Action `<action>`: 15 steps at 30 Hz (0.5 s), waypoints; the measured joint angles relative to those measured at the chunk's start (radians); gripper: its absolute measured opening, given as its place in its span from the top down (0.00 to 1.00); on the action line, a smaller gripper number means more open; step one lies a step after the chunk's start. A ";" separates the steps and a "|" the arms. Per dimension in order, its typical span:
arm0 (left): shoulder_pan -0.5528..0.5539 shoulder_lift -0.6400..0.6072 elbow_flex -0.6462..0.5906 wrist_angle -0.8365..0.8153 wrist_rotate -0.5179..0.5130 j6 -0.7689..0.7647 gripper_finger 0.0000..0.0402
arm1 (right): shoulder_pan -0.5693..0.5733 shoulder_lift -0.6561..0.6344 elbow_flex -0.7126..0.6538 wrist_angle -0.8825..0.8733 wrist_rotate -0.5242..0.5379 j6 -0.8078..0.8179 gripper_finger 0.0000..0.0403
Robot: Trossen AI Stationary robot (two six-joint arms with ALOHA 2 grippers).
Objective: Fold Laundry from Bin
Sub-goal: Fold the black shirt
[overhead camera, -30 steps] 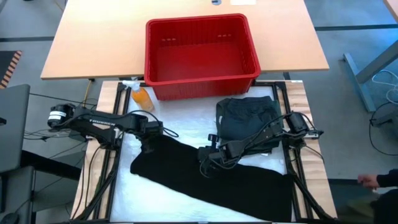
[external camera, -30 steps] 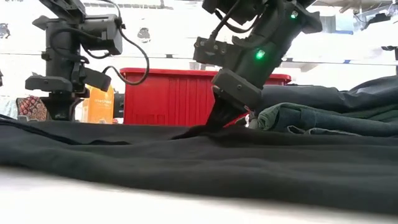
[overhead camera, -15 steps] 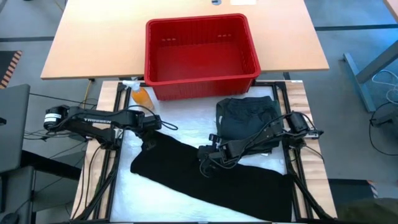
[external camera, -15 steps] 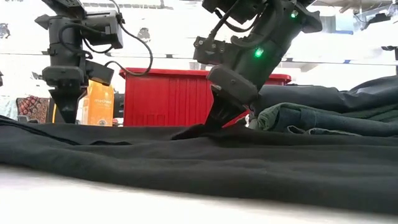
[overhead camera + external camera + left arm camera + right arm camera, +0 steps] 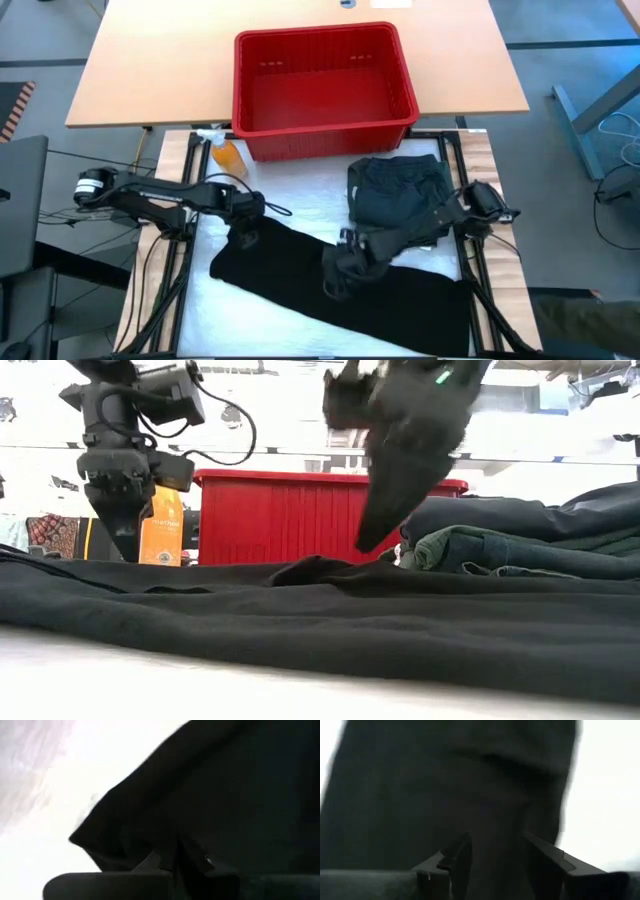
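Right tool (image 5: 375, 535) — motion-blurred

Robotics lab, 2 arms (image 5: 150, 197), framed table (image 5: 478, 150), grey floor (image 5: 570, 60)

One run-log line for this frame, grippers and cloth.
left gripper: shut on black cloth corner | right gripper: open over cloth middle | folded trousers: beside bin | bin: looks empty

Left gripper (image 5: 243, 235) jaws closed; right gripper (image 5: 338, 275) jaws parted.
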 joint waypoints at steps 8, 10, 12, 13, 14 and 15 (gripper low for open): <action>0.001 0.170 0.003 -0.016 -0.047 0.019 1.00 | 0.161 0.006 -0.077 0.203 0.067 0.202 0.57; 0.001 0.208 0.007 -0.052 -0.078 0.008 1.00 | 0.192 0.008 -0.095 0.223 0.072 0.258 0.59; 0.000 0.231 0.011 -0.082 -0.114 -0.009 1.00 | 0.216 0.009 -0.100 0.224 0.077 0.294 0.61; 0.000 0.233 0.011 -0.100 -0.134 -0.018 1.00 | 0.227 0.009 -0.103 0.233 0.083 0.303 0.61; 0.000 0.233 0.009 -0.124 -0.158 -0.026 1.00 | 0.237 0.009 -0.108 0.243 0.091 0.310 0.62; 0.001 0.225 0.005 -0.152 -0.182 -0.036 1.00 | 0.242 0.008 -0.115 0.249 0.095 0.315 0.62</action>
